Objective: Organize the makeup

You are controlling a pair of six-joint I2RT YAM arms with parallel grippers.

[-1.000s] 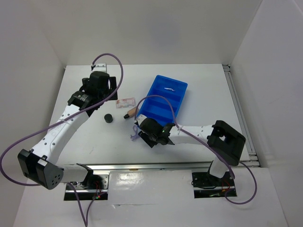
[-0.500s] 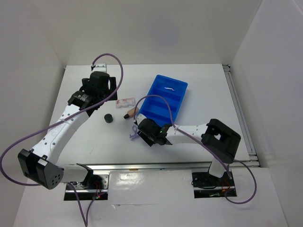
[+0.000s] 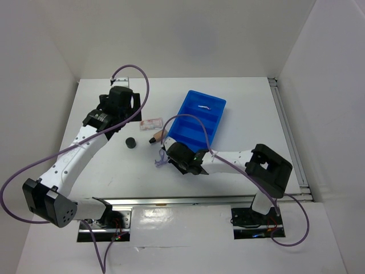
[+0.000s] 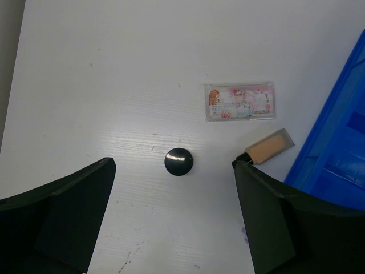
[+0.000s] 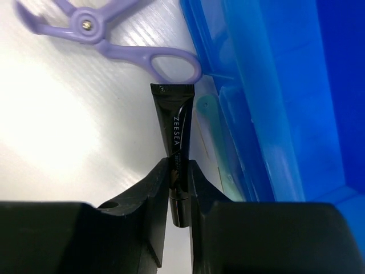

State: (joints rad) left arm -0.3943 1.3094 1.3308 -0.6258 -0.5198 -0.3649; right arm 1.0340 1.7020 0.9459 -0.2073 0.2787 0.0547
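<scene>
My right gripper point(image 3: 171, 155) is shut on a slim black tube point(image 5: 178, 131) beside the blue tray's near-left corner; in the right wrist view point(image 5: 179, 171) the tube points at the purple looped tool point(image 5: 114, 40), also seen from above point(image 3: 161, 161). My left gripper point(image 3: 117, 105) is open and empty, high above the table. Between its fingers point(image 4: 63, 217) I see the black round pot point(image 4: 179, 161), the pinkish packet point(image 4: 240, 101) and the tan tube point(image 4: 269, 147). From above, the pot point(image 3: 131, 142), packet point(image 3: 151, 123) and tan tube point(image 3: 155, 137) lie left of the tray.
The blue divided tray point(image 3: 212, 127) stands slanted at the table's middle, with a small silvery stick point(image 3: 204, 107) in its far compartment. Its wall point(image 5: 274, 85) runs close along the held tube. A rail point(image 3: 288, 131) edges the table's right side.
The right arm's elbow has shifted slightly left; its gripper has closed by the tray's corner. The left arm has not moved.
</scene>
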